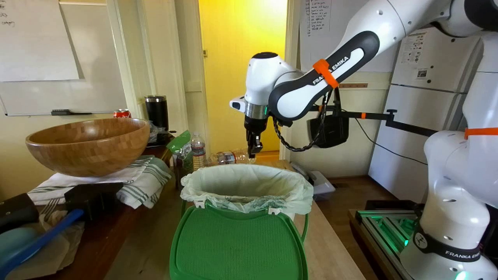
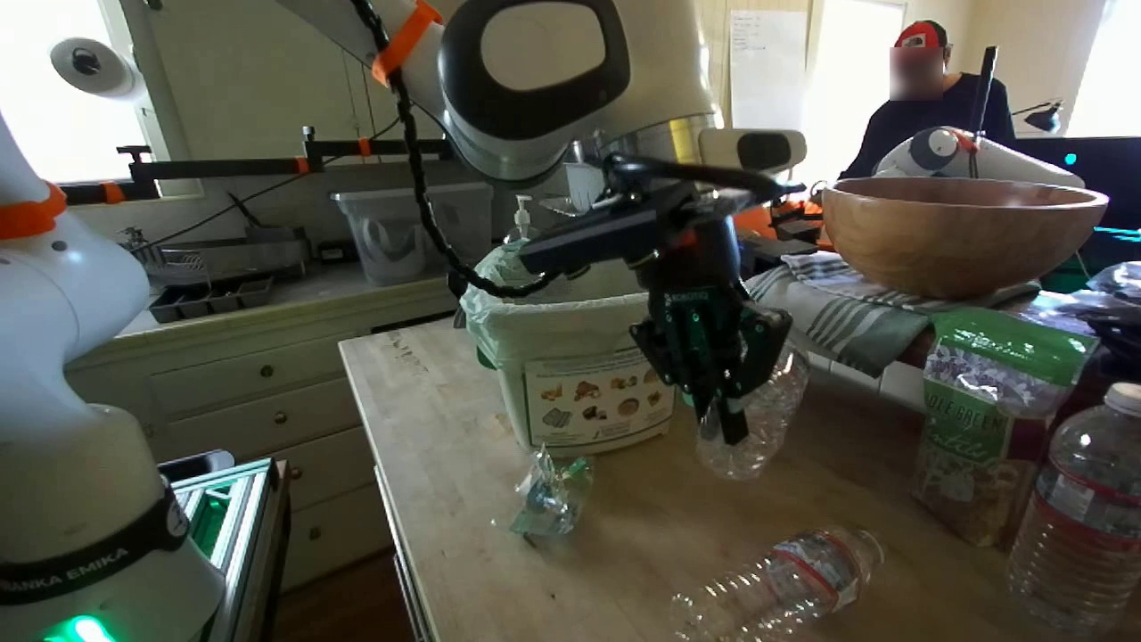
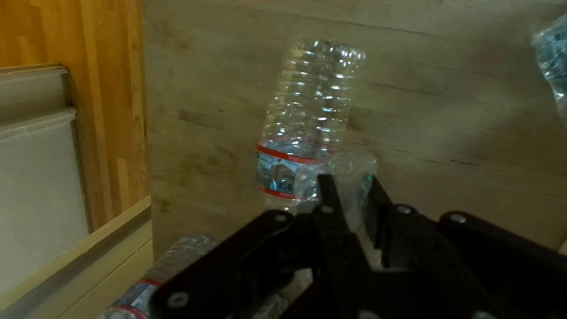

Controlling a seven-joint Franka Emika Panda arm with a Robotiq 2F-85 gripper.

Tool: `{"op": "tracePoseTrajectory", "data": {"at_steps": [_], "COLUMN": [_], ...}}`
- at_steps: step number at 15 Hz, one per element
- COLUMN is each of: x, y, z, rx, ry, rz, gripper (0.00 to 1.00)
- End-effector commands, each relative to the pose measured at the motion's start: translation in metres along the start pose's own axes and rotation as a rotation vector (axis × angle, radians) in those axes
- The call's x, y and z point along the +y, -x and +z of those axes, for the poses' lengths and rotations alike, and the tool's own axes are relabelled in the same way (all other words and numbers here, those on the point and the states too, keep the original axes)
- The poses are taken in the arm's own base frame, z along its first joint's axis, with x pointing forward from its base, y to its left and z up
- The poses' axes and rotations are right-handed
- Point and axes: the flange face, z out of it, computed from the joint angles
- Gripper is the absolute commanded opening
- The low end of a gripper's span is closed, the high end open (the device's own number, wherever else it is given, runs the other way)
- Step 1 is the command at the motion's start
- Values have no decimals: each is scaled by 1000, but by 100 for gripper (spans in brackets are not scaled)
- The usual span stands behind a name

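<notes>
Right of centre in an exterior view, the end effector has its fingers close about clear plastic; whether they pinch it, I cannot tell. The grasp looks begun, unconfirmed: the plastic is outside the bin, 1 bottle lying lower right.
</notes>
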Motion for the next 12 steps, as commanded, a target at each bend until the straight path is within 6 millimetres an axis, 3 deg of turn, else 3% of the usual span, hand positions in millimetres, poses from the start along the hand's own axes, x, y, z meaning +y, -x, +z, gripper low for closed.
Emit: {"op": "tracePoseTrajectory", "data": {"at_steps": [1, 7, 12], "x": [3, 2, -17], "y": [15, 25, 27], "z": [-34, -101, -136], "rx": [17, 72, 71], "ry": [70, 210, 266], "rz": [-56, -192, -355], "gripper": [5, 4, 4]}}
